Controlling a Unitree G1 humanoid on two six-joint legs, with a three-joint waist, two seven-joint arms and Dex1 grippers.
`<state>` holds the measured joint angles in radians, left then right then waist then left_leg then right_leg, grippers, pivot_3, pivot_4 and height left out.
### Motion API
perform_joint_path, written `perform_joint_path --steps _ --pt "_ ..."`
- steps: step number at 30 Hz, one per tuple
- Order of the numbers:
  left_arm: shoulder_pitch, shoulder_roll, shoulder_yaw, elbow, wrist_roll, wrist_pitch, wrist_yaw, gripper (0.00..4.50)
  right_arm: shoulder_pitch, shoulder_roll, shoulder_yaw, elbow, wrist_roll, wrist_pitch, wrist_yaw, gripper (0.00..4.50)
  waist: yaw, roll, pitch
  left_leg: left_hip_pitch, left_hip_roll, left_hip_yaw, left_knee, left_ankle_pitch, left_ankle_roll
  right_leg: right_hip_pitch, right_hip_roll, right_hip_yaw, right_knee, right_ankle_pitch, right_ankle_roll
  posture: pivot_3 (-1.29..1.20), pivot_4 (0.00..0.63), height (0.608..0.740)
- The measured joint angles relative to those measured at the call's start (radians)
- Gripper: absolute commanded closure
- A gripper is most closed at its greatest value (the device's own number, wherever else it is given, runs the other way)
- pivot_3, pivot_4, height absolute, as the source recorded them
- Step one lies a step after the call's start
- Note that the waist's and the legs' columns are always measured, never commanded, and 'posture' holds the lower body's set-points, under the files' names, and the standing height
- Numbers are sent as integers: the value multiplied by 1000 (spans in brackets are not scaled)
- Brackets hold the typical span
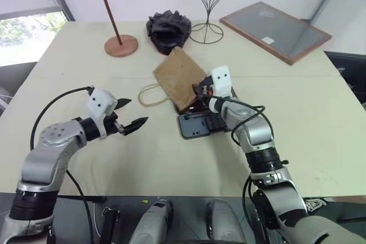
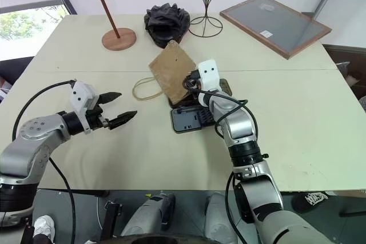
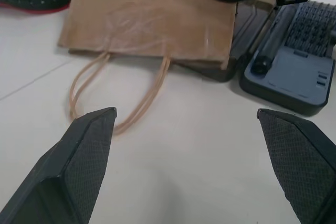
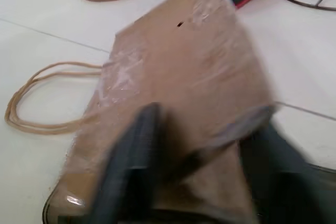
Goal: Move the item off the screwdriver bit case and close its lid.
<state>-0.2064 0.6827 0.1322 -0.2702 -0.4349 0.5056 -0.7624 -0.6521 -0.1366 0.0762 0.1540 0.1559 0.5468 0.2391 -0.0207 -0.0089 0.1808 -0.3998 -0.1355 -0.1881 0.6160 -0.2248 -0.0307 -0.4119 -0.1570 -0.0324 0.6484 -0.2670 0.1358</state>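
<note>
The paper bag (image 1: 178, 77) lies flat across the far half of the screwdriver bit case (image 1: 201, 123), just above centre of the head view, its loop handles trailing off to the left on the surface (image 1: 171, 158). The case's near half, with its rows of bits, sits uncovered below the bag. The right gripper (image 1: 201, 92) is at the bag's right edge and is still closing on it. So the first step, clearing the bag, is in hand. Next it wants a sideways drag clear of the lid. The left gripper (image 1: 130, 114) hangs wide open at lower left, holding nothing.
</note>
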Motion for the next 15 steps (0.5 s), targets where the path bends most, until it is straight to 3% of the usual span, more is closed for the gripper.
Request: perform_joint_path --steps 1,10,15 --pt "0 0 0 -4 2 -6 1 0 0 0 0 2 -4 -5 -1 4472 0 0 0 0 1 0 0 0 0 0 0 0 0 0 0 0 150 740" --pt "-10 -19 -3 9 21 -35 6 0 -9 8 -34 5 -14 1 -49 4472 0 0 0 1 5 3 -1 0 0 -1 5 1 0 2 -3 0 150 740" --pt "-40 -43 -29 36 41 -61 6 0 -50 0 -190 -66 10 -7 -173 4472 6 0 0 1 6 3 -1 0 0 -1 5 2 0 3 -4 0 150 740"
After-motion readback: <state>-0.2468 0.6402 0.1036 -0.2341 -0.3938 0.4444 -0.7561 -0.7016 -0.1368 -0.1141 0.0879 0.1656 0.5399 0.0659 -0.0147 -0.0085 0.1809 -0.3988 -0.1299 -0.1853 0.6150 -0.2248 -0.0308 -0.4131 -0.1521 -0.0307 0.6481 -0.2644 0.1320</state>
